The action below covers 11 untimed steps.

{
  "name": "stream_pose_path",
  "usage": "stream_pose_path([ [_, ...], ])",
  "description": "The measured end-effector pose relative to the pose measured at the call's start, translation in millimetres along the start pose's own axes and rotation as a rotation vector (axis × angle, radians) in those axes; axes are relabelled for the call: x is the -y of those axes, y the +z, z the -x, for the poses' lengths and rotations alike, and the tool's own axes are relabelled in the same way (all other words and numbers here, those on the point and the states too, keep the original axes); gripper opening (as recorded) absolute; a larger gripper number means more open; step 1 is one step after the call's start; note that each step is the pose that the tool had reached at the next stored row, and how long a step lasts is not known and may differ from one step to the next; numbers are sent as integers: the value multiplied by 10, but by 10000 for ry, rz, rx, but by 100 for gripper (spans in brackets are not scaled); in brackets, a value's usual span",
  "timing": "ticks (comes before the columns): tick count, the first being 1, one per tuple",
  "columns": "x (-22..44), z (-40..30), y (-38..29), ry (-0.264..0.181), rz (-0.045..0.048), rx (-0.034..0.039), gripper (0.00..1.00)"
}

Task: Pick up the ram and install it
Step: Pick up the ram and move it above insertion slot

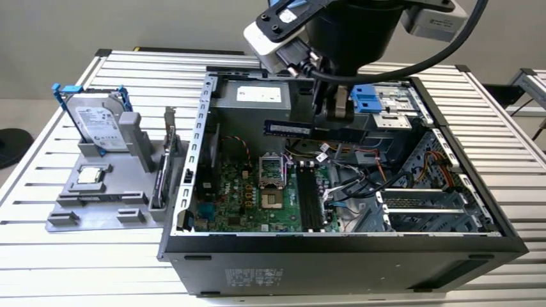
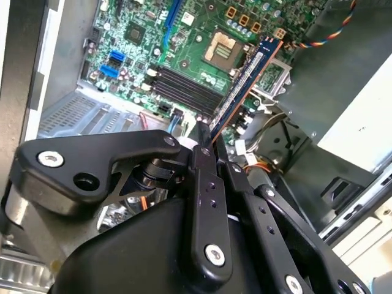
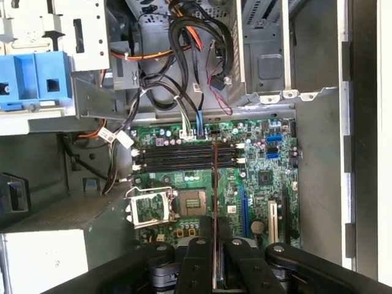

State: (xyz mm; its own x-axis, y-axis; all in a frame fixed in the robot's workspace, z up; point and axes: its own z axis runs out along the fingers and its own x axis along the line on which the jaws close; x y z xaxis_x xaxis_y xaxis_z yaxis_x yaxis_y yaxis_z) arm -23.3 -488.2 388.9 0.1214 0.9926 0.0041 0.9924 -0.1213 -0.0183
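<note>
My gripper (image 1: 334, 125) hangs over the open computer case (image 1: 341, 246), shut on the ram (image 1: 288, 130). The ram is a dark blue stick with a pale label, held level above the motherboard and sticking out toward the exterior view's left. In the second wrist view the ram (image 2: 245, 79) runs edge-on away from the black fingers (image 2: 203, 160), its gold contact edge showing. In the first wrist view the ram (image 3: 214, 196) is a thin line crossing the long black memory slots (image 3: 184, 157), which lie bare below it. The same slots (image 1: 311, 198) sit beside the processor socket (image 1: 270, 192).
Loose cables (image 1: 358, 185) lie beside the slots, toward the exterior view's right. A blue drive caddy (image 1: 372, 99) and the power supply (image 1: 256, 94) fill the case's far end. Outside the case, a grey fixture (image 1: 102, 204) holds a hard drive (image 1: 98, 125), a processor (image 1: 89, 176) and an upright card (image 1: 168, 160).
</note>
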Motion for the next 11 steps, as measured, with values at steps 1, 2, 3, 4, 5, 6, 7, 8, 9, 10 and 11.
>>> stream_pose_path([
  [1,0,0,0,117,1,-2,0],
  [2,0,0,0,225,1,-4,0],
  [3,0,0,0,334,1,-6,0],
  [4,0,0,0,425,1,-7,0],
  [5,0,0,0,505,2,-9,0],
  [6,0,0,0,568,2,-10,0],
  [7,0,0,0,615,3,-11,0],
  [8,0,0,0,654,3,-12,0],
  [9,0,0,0,692,3,-12,0],
  [10,0,0,0,724,4,-12,0],
  [11,0,0,0,746,4,-12,0],
])
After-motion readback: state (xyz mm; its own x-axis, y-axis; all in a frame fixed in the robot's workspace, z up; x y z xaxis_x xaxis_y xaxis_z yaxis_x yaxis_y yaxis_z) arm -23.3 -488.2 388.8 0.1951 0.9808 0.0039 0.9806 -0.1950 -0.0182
